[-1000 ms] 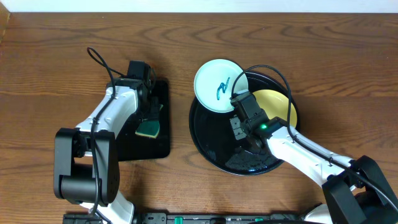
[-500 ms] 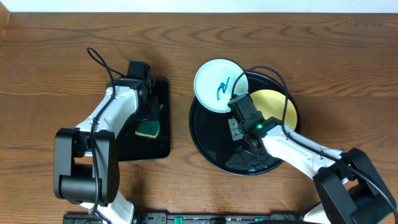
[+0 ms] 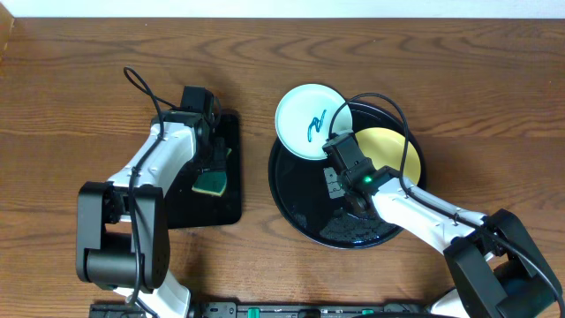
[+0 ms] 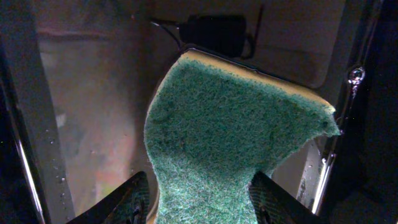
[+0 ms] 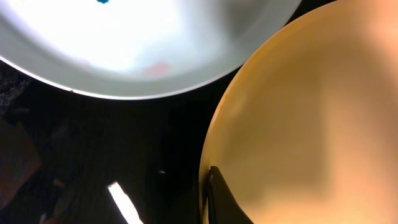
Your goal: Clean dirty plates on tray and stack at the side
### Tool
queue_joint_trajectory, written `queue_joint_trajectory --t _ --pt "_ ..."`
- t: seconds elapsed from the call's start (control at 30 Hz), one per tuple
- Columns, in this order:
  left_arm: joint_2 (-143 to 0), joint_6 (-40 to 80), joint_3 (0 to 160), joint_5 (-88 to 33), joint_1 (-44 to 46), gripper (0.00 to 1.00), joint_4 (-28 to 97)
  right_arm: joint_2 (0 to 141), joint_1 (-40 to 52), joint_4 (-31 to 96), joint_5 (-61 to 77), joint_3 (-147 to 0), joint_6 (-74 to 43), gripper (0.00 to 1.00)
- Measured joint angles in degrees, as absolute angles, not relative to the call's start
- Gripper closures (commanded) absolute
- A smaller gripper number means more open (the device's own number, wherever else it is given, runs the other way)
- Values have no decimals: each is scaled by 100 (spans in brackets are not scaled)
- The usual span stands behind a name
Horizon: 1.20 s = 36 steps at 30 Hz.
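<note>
Rim of pale yellow round plate (image 3: 395, 152) sits clenched in right tool (image 3: 342, 147), seemingly for lifting off glossy black tray (image 3: 296, 201); left tool (image 4: 200, 198) grasps green sponge (image 4: 230, 143) for wiping.

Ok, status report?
Left end effector part open, holding green sponge. Right end effector shut at pale yellow round plate's rim, hold unclear. White teal-scribbled plate overhangs glossy black round tray. Nothing blocking.

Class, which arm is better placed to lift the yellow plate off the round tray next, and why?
Right. The right gripper is shut on the yellow plate at its rim; the left gripper holds the sponge over the rectangular tray.
</note>
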<state>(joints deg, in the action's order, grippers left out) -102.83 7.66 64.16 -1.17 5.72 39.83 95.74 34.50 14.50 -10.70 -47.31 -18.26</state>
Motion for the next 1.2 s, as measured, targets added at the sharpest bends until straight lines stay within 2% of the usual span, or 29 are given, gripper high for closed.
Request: queue_joint_trajectory --t 0.67,1.2 --pt "-10283 766 6416 -115 572 45 3983 8914 3452 1935 -1120 -5063 -1826 99" --pt "-10283 766 6416 -117 572 45 3983 8908 3452 2117 -338 -5063 -1826 99"
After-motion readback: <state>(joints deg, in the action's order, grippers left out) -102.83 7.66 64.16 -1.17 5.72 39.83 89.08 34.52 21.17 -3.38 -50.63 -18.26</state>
